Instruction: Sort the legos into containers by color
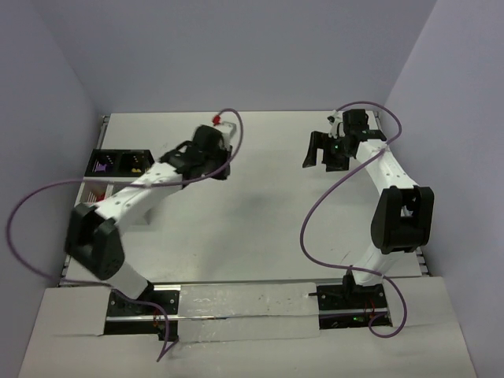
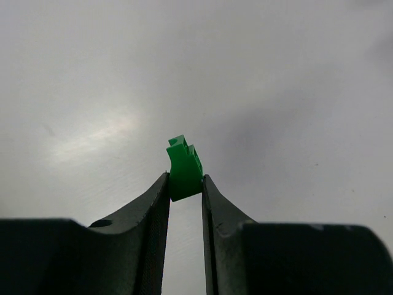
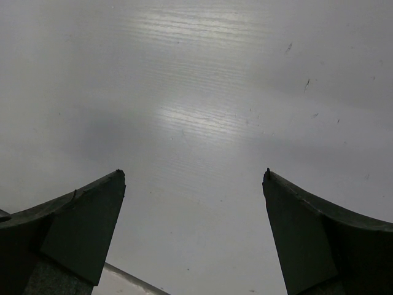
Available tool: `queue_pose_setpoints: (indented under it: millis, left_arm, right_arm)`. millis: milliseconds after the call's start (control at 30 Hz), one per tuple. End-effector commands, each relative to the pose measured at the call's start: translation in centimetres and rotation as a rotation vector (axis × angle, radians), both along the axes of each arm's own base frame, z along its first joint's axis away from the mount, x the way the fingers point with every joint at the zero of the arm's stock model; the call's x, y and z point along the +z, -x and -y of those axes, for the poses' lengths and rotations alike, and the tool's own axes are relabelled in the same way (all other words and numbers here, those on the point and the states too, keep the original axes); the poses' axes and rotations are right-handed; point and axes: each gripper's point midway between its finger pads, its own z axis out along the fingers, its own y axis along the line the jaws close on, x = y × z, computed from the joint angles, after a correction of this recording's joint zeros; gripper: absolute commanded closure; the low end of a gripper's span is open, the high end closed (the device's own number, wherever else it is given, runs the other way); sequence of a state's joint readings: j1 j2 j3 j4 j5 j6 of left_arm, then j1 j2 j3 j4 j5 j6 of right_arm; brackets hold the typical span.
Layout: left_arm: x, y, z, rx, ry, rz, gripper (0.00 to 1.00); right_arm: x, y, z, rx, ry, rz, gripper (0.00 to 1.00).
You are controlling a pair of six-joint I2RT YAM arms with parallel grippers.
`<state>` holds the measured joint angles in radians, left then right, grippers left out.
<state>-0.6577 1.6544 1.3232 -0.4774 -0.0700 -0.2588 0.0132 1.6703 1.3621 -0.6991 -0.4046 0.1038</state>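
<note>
**Left edge.** One black tray (image 1: pixel 116 157) sits near the left edge of the worktop (image 1: pixel 268 213). It holds a purple piece (image 1: pixel 101 166) and a yellow piece (image 1: pixel 135 168), set side by side. How many bricks make up each cannot be told from this distance. Just nearer the arm bases stands one white slatted box (image 1: pixel 94 191). The left arm (image 1: pixel 134 197) crosses over it and hides most of it, so its contents cannot be read.

**Left of centre.** The left gripper (image 2: pixel 185 179) has its jaws clenched on one green brick (image 2: pixel 183 161). The two fingertips pinch the brick at its lower end, and its studs are tilted away. The brick is clear of the surface. One small red piece (image 1: pixel 214 120) is fixed to this gripper. Its shape cannot be made out.

**Right.** The right gripper (image 3: pixel 193 173) is on the right arm (image 1: pixel 398 213). Its jaws are spread wide and released, with only the worktop surface showing between them. It stands well apart from the left gripper and from both containers.

**Count.**
- Arms: two
- Grippers: two
- Containers: two
- Green bricks: one
- Red pieces: one
- Purple cables (image 1: pixel 20 228): two, one looping off each arm
</note>
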Motion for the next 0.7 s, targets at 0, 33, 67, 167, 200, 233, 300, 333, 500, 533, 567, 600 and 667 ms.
queue_pose_setpoints:
  millis: [0,33,67,167,200,233,300,333,500,533,567,600,667]
  left_arm:
    - [7.6,0.2,-5.1,-0.059,0.043,0.166,1.00]
    - [8.3,0.6,-7.3,-0.057,0.052,0.159,1.00]
    - [8.7,0.7,-9.4,-0.059,0.043,0.154,1.00]
    - [8.8,1.6,-16.1,-0.009,0.010,0.125,1.00]
    - [8.7,1.8,-17.5,0.010,-0.003,0.118,1.00]
    - [8.5,2.0,-18.6,0.019,-0.022,0.117,1.00]
    - [8.2,2.7,-21.8,0.066,-0.047,0.096,1.00]
    - [7.9,3.1,-23.4,0.089,-0.059,0.083,1.00]
    - [6.1,4.6,-28.8,0.186,-0.052,-0.005,1.00]
    - [5.6,4.9,-29.6,0.200,-0.038,-0.031,1.00]
    - [5.4,5.1,-30.7,0.228,-0.033,-0.041,1.00]
    - [5.0,5.3,-31.1,0.242,-0.025,-0.057,1.00]
    - [4.3,5.6,-31.8,0.238,-0.021,-0.081,1.00]
  right_arm:
    - [2.4,0.1,-1.6,0.064,0.011,0.077,0.00]
    - [2.5,0.1,-1.8,0.072,0.014,0.081,0.00]
    - [2.5,0.2,-2.2,0.081,0.016,0.082,0.00]
    - [2.3,0.3,-3.5,0.118,0.031,0.086,0.00]
    - [2.3,0.3,-3.7,0.126,0.036,0.088,0.00]
    - [2.2,0.3,-3.9,0.131,0.041,0.085,0.00]
    - [2.1,0.2,-4.5,0.146,0.044,0.084,0.00]
    - [2.1,0.2,-4.8,0.153,0.044,0.082,0.00]
    - [1.9,0.2,-5.8,0.180,0.057,0.087,0.00]
    - [1.8,0.2,-6.1,0.189,0.058,0.086,0.00]
    - [1.8,0.2,-6.2,0.192,0.061,0.085,0.00]
    - [1.7,0.2,-6.4,0.197,0.061,0.084,0.00]
    - [1.5,0.2,-6.6,0.203,0.062,0.078,0.00]
